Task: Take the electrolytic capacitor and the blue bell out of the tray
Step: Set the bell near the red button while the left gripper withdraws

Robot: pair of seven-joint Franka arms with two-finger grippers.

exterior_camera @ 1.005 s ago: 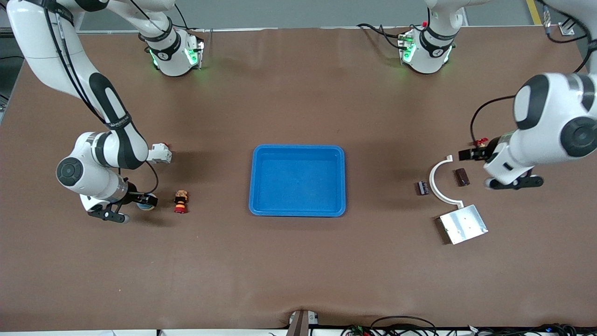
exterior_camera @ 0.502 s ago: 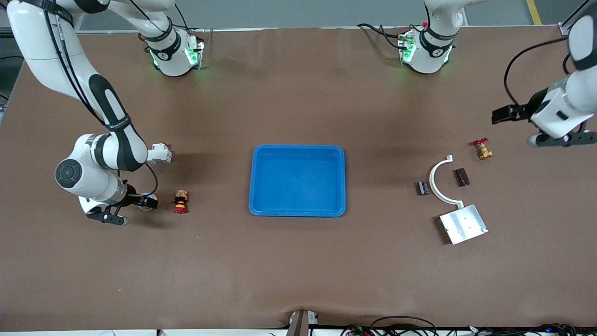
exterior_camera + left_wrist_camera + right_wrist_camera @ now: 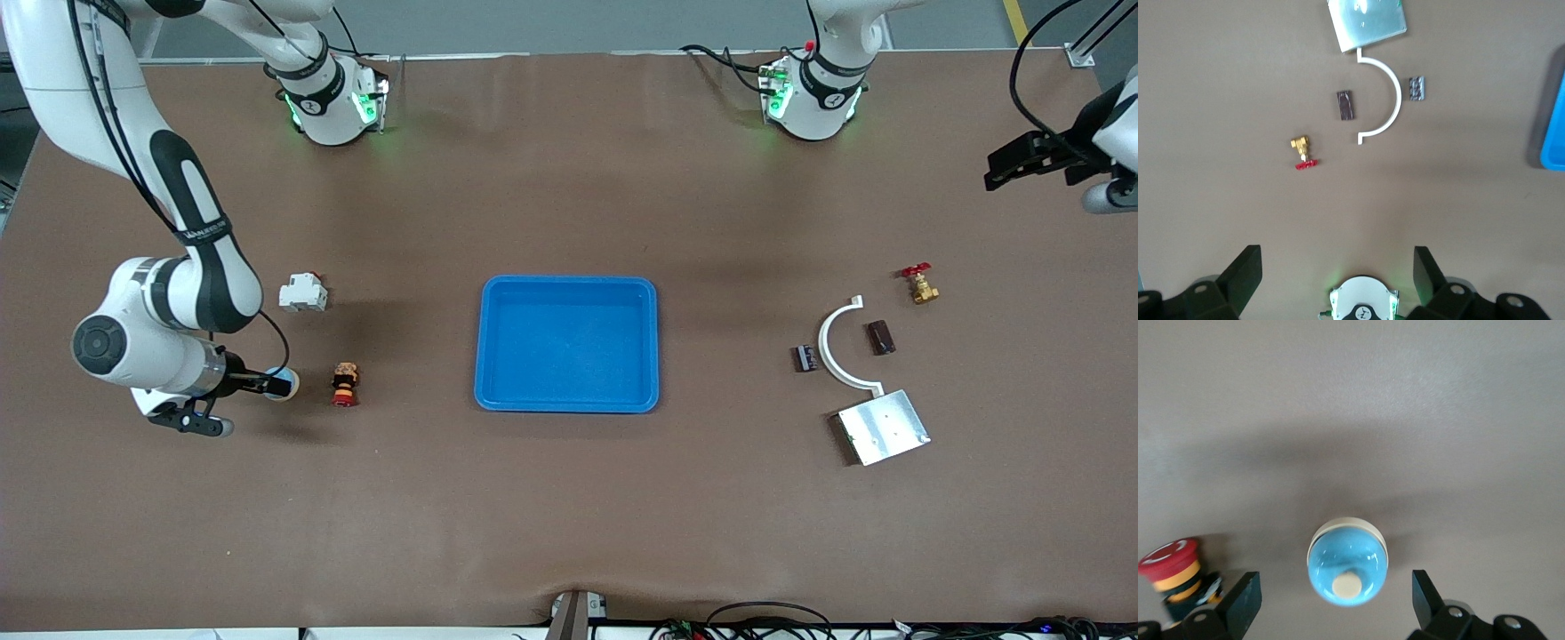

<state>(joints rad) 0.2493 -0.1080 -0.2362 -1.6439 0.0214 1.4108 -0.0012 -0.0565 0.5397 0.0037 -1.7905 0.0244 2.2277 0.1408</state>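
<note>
Lowest in the frame, toward the left arm's end of the worktop, lies a square metal plate (image 3: 883,427). A little higher, toward the right arm's end, the blue bell (image 3: 283,384) sits upright on the worktop, outside the tray, with a red push button (image 3: 344,384) just beside it. The right pincer (image 3: 267,384) hangs low over the bell, its fingers spread wide to either side and gripping nothing.

The blue tray (image 3: 569,347) fills the middle of the frame and holds nothing.

Level with it, toward the left arm's end, the dark capacitor (image 3: 881,337) lies on its side on the worktop, just beside a white curved strip (image 3: 836,347) that separates it from a small ridged block (image 3: 805,358). Higher up are a white boxy part (image 3: 302,293) and a brass valve with a red handle (image 3: 918,286).

At the upper edge, the left pincer (image 3: 1336,275) hangs spread wide and empty over bare worktop.

Risks, as a judgement: a finger of the right pincer could clip the rounded bell and send it rolling or into the button. The capacitor, being a cylinder on its side, could roll if bumped.

No brand, label or writing is readable.
</note>
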